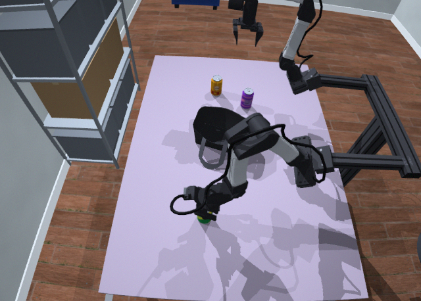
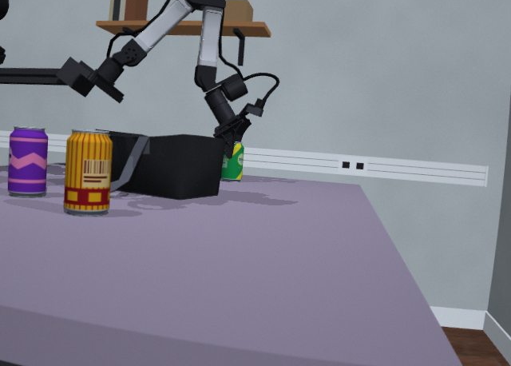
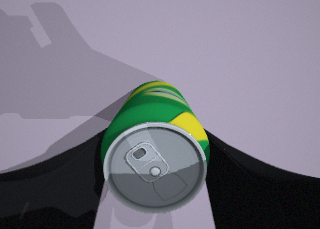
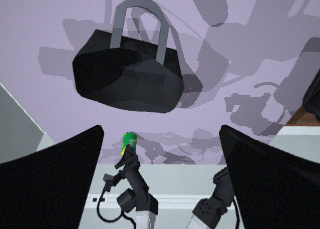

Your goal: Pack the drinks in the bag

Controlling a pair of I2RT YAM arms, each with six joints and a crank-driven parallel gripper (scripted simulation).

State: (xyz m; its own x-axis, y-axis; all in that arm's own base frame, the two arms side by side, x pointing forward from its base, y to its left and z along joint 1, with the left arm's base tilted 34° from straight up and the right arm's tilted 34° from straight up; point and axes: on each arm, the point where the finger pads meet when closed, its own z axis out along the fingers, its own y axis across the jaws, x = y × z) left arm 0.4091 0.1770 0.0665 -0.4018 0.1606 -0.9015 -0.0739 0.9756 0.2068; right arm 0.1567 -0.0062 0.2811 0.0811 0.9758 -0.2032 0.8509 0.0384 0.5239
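The black canvas bag stands with its walls up; its inside is too dark to read. A grey handle hangs outside it. The orange can and the purple can stand upright beyond the bag. The green can stands upright on the table. My left gripper is shut on it, a finger against each side. My right gripper is open and empty, high past the table's far edge.
The left arm's upper links reach over the table beside the bag and partly hide it in the top view. A metal shelf rack stands beyond the table's left edge. The arms' dark mounting frame stands at the right edge.
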